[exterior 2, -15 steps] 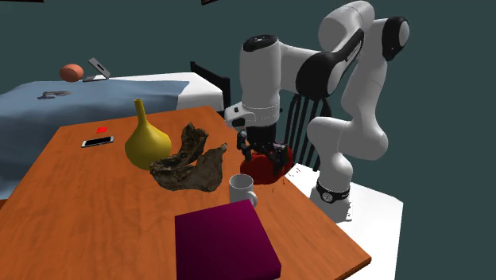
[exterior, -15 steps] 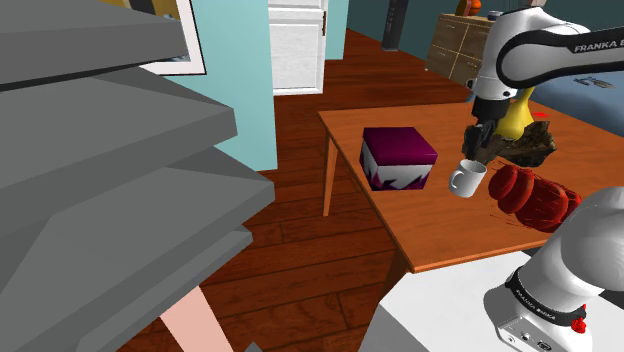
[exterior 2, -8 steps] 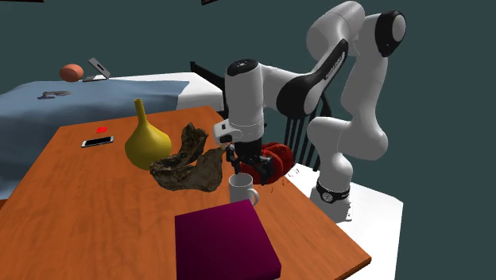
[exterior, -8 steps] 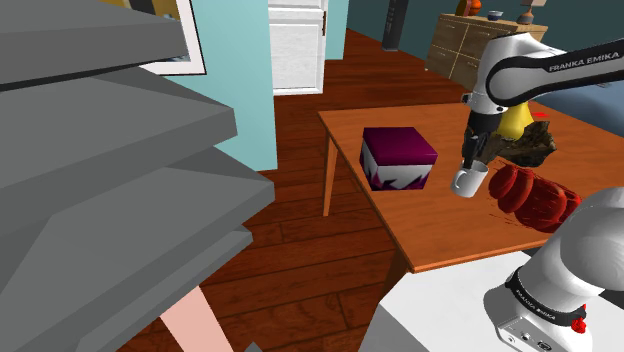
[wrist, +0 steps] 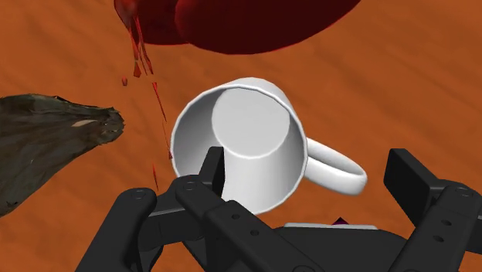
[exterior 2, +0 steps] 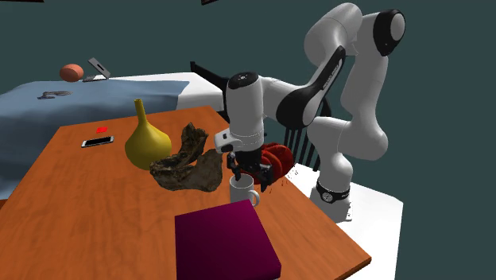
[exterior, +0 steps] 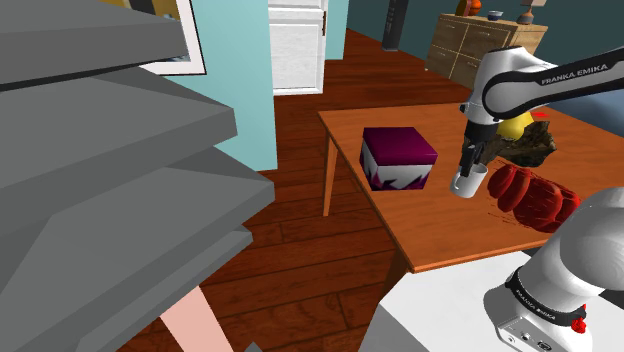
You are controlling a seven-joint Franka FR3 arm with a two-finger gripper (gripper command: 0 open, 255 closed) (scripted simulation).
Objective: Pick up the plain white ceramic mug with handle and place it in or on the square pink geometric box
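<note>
here the open hand [wrist: 309, 164] straddles the white mug [wrist: 247, 124]; arm [exterior: 535, 80] reads "franka emika".

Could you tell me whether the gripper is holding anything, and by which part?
Nothing is held: the gripper stands open over the mug, one finger at its rim, the other clear of the handle.

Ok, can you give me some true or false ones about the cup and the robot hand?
The white mug stands upright on the wooden table. True.
The gripper is shut tight on the mug. False: its fingers stand apart, open.
The mug sits on top of the magenta box. False: it stands on the table beside the box.
A yellow vase stands on the same table. True.
</note>
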